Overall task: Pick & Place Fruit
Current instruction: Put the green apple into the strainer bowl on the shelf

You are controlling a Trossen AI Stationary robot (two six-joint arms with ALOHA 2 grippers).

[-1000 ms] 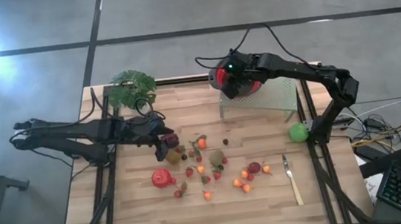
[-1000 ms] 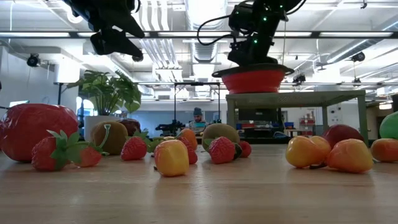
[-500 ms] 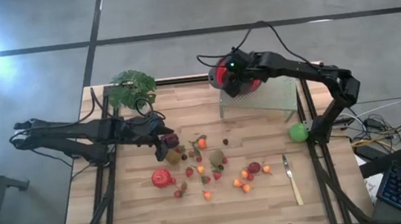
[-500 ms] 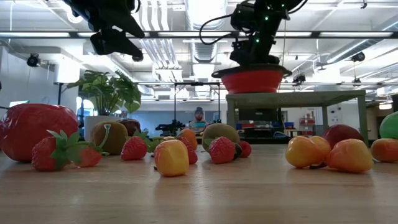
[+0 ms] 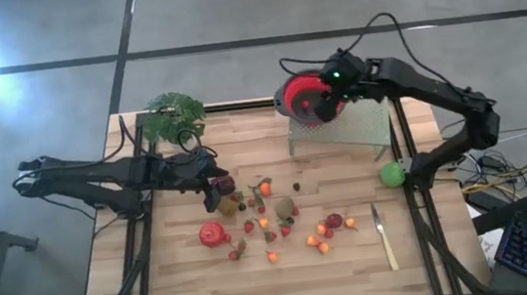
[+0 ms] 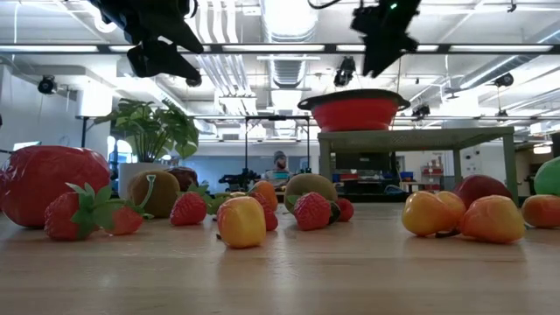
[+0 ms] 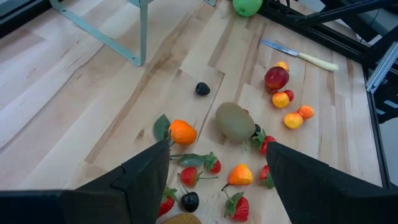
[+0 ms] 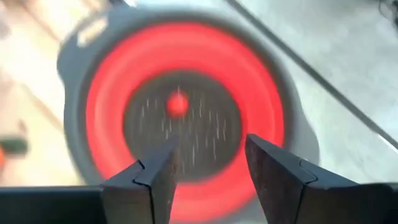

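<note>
My right pincer (image 5: 334, 89), fingers apart and empty, has lifted off the round red bowl with a dark rim (image 5: 305, 97) on the raised mesh stand (image 5: 355, 128). One small red toy fruit (image 8: 177, 104) now sits inside, delivered. My left pincer (image 5: 216, 185) waits open over the scattered fruits (image 5: 269, 220).

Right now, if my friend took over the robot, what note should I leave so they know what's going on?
Right gripper: open and empty, above the red bowl on the raised shelf.
Left gripper: open, empty, hovering over the fruit pile.
Done: one small red fruit lies in the bowl.
Left: the rest are on the table, including the big red fruit, kiwi, strawberries and a green fruit at the right edge. The knife stays.
</note>
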